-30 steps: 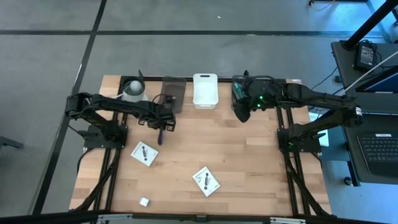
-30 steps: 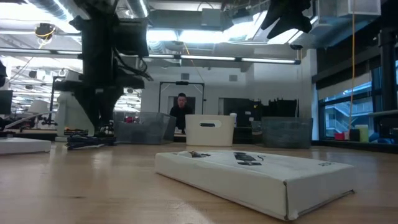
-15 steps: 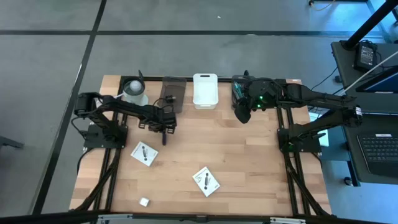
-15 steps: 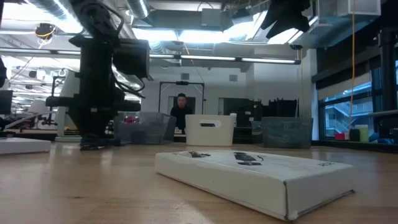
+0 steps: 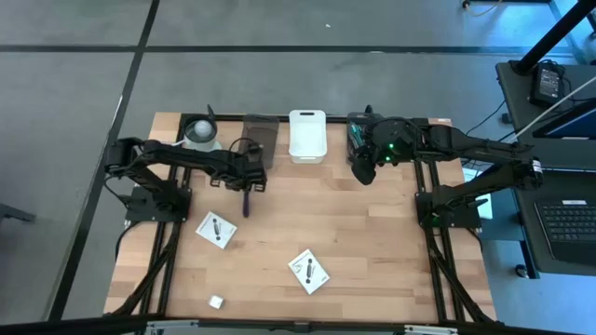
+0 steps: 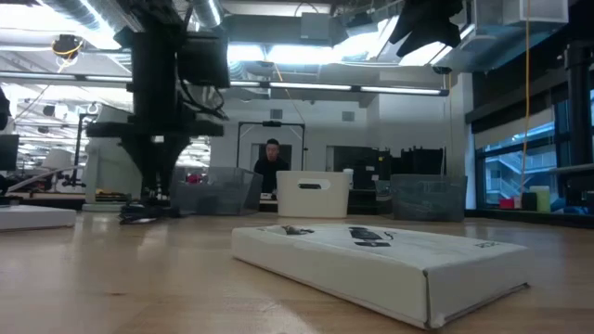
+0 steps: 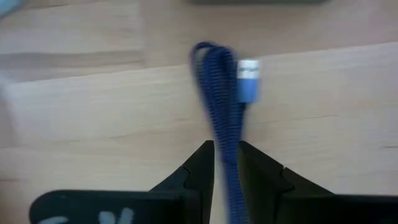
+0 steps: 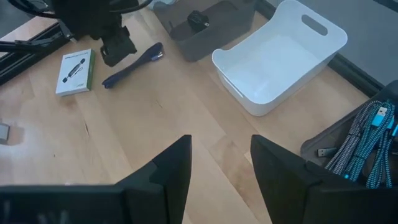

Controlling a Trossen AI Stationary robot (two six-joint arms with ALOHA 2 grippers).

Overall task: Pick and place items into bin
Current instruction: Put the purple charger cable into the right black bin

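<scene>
In the high view the left pincer (image 5: 248,189) sits in the upper left of the wooden surface (image 5: 372,251), just below the grey bin (image 5: 260,140). It hovers just above one end of the purple stick (image 5: 245,201), a folded braided cord (image 7: 221,106). The stick lies flat, its long axis nearly vertical in the frame, the other end pointing toward the bottom edge. The right pincer (image 5: 361,172) hovers, jaws apart and holding nothing, right of the white bin (image 5: 307,136). Two white packets (image 5: 216,229) (image 5: 308,270) lie lower down.
</scene>
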